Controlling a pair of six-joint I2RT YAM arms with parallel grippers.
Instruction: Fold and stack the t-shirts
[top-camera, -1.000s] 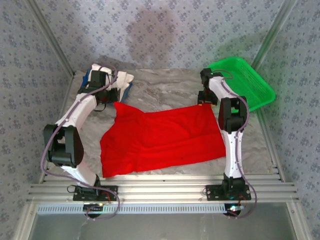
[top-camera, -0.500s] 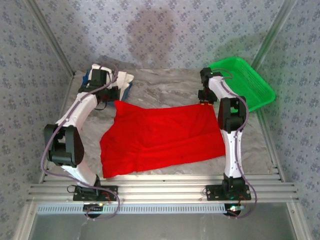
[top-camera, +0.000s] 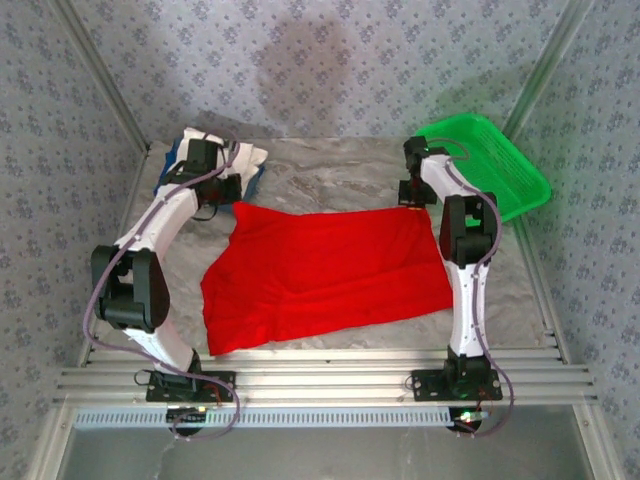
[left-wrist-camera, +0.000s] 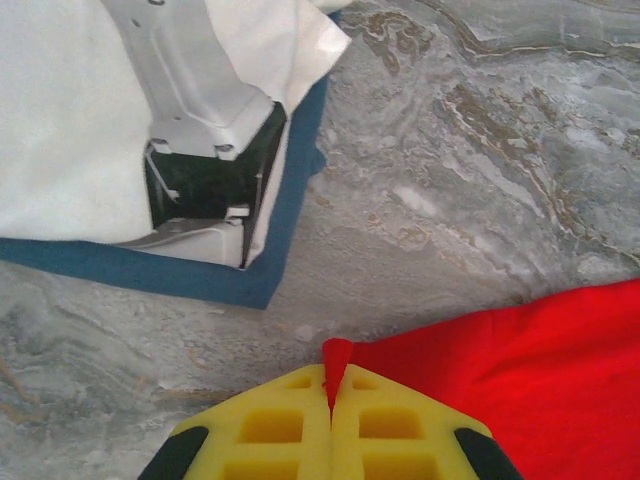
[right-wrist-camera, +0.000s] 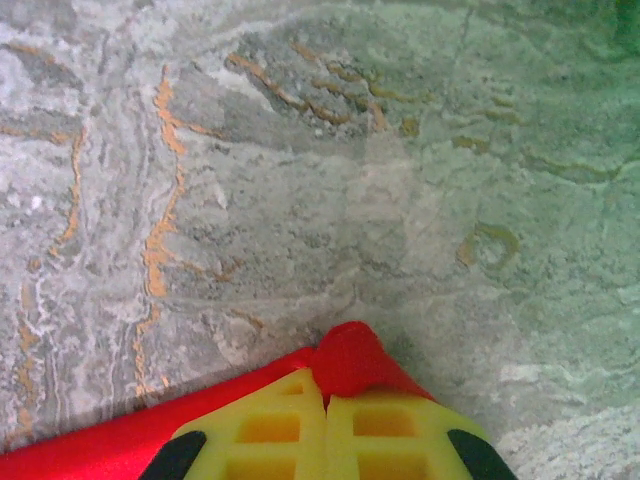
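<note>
Now that the right tool (top-camera: 414, 204) has pressed together on the upper right corner of the red t-shirt (top-camera: 320, 275), the top view shows both far corners held. The left tool (top-camera: 233, 203) pinches the upper left corner, and the far edge runs straighter than a second ago. The shirt lies spread mid-frame on the worktop (top-camera: 330, 172), with the white t-shirt (top-camera: 246, 156) at upper left. In the left wrist view, the left tool (left-wrist-camera: 330, 385) at bottom centre nips a red peak of cloth, with the blue t-shirt at upper left. In the right wrist view, the right tool (right-wrist-camera: 325, 395) grips a bunched red corner (right-wrist-camera: 345, 358). The first fold looks ready to begin.
</note>
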